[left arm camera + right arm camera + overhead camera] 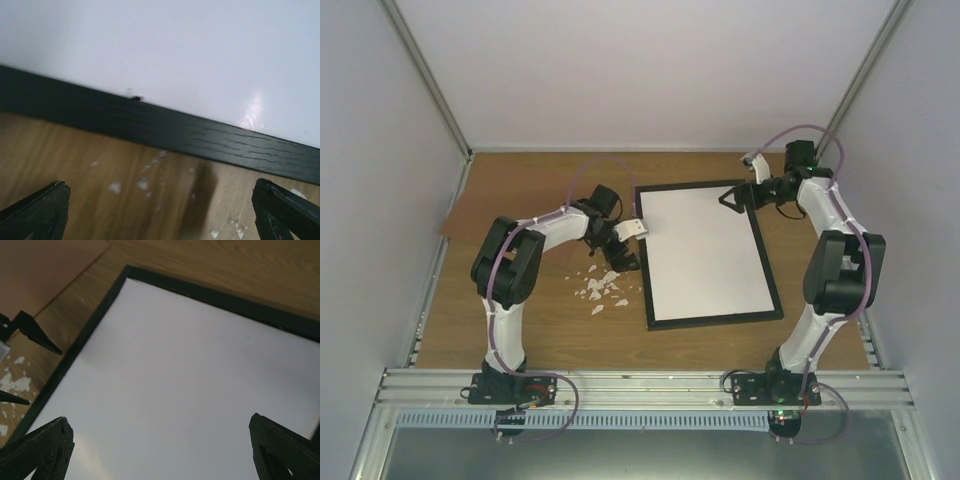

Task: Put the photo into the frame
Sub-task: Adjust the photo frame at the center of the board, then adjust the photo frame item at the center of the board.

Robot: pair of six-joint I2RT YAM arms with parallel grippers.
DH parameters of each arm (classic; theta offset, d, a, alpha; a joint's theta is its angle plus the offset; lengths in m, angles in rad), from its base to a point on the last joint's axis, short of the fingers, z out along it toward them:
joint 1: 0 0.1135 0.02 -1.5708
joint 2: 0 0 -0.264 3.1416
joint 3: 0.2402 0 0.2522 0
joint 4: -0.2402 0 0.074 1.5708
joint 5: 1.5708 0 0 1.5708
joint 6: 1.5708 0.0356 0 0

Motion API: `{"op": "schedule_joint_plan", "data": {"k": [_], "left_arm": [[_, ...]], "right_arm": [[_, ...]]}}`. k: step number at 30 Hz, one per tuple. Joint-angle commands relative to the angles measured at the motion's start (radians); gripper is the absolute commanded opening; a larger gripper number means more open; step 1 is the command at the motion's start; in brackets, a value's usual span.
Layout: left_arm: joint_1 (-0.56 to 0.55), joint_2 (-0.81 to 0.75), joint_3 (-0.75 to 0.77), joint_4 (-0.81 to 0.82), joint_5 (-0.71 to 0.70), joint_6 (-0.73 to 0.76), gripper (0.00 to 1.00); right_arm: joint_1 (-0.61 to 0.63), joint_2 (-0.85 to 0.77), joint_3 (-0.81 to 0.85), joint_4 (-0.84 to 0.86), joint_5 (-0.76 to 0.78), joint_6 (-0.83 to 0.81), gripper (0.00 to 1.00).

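Observation:
The thin black frame lies flat on the wooden table, filled by a plain white sheet. The photo's printed picture shows in no view. My left gripper hovers open just outside the frame's left rail, with bare wood between its fingertips. Over the frame's far right corner hangs my right gripper, also open. Its wrist view looks down on the white sheet, and its fingers stand wide apart with nothing between them.
Several white paper scraps litter the wood left of the frame, below the left gripper. A brown board lies flat at the far left. Grey walls close in the table on three sides; a metal rail runs along the near edge.

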Motion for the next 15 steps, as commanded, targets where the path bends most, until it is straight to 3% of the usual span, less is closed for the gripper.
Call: {"op": "schedule_joint_plan", "data": {"k": [1, 8, 15], "left_arm": [[0.13, -0.048, 0.044, 0.003, 0.018, -0.146, 0.99], [0.44, -0.076, 0.091, -0.063, -0.125, -0.15, 0.99], [0.645, 0.051, 0.189, -0.13, -0.091, -0.229, 0.99]], "right_arm": [[0.081, 0.045, 0.064, 0.1, -0.05, 0.079, 0.95], [0.288, 0.095, 0.081, 0.226, -0.049, 0.156, 0.94], [0.384, 0.166, 0.125, 0.242, -0.076, 0.173, 0.93]]}}
